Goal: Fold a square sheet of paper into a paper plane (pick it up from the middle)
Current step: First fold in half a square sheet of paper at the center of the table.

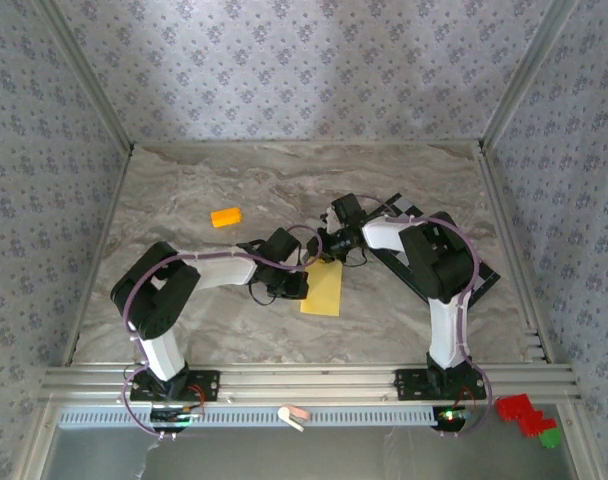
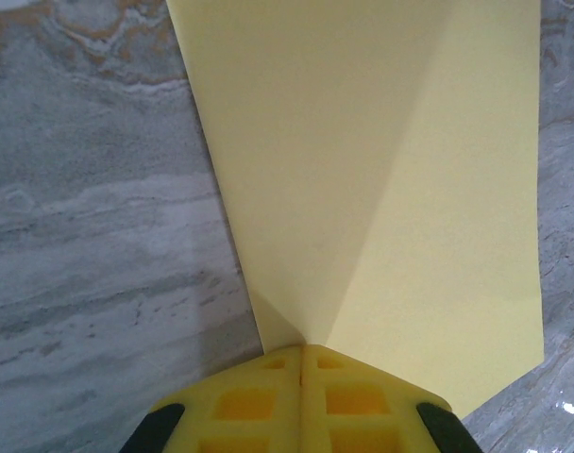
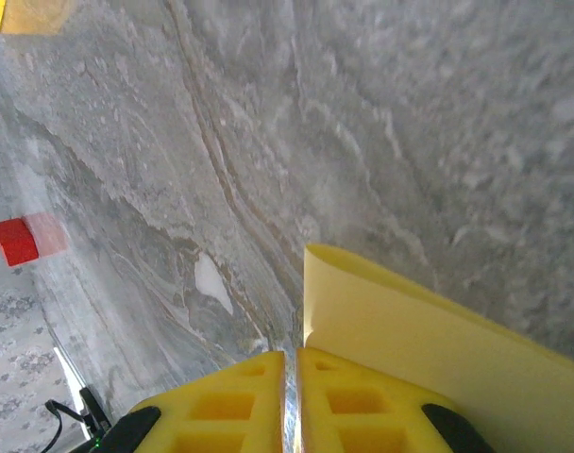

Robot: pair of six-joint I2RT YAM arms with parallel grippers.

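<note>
Paper (image 1: 322, 290), pale yellow with a diagonal crease, sits near the middle of the marble desk (image 1: 234, 180), the left claw (image 2: 301, 347) clenched on its left edge and the right claw (image 3: 292, 351) near its far edge.

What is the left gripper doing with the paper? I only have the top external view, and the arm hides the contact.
Observer: In the left wrist view, the left gripper is shut on the near edge of the sheet.
Operator: Is the sheet flat or creased?
Observer: Creased. One crease runs diagonally away from the grip point across the sheet.
Operator: And the right gripper?
Observer: In the right wrist view, the right gripper is slightly open. It is next to an edge of the sheet, which curves up above the table.
</note>
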